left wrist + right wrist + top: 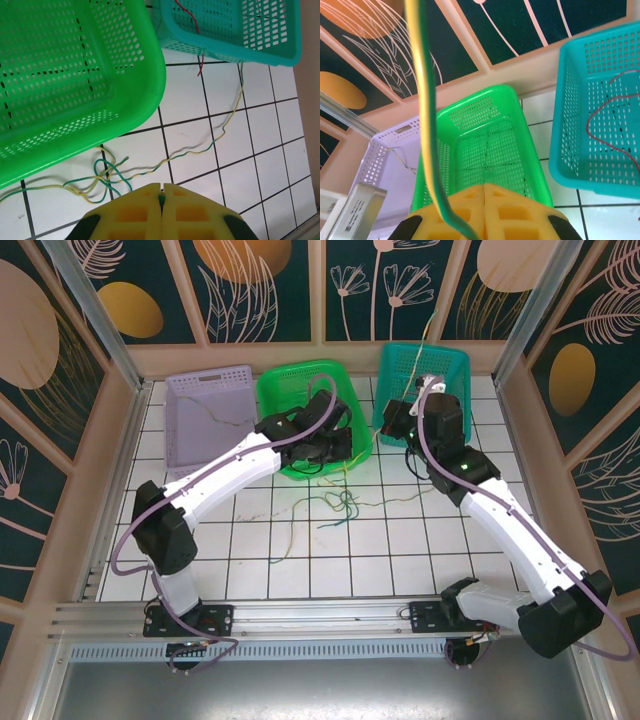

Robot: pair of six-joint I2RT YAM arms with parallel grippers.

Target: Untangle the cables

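Beside the green basket (157, 70), the knot (105, 177) of cables lies loose on the surface (260, 165). Left hand (161, 192) is pinched shut on a green strand (161, 199), and right hand (484, 192) grips the yellow-green cable (422, 100). We'd pull apart slowly, keeping high. The basket rim could snag. The red wire (600, 115) in the teal basket (570, 100) lies apart.

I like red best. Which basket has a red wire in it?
The teal basket, far right: a red wire curls inside it. The purple basket holds a pale wire instead.
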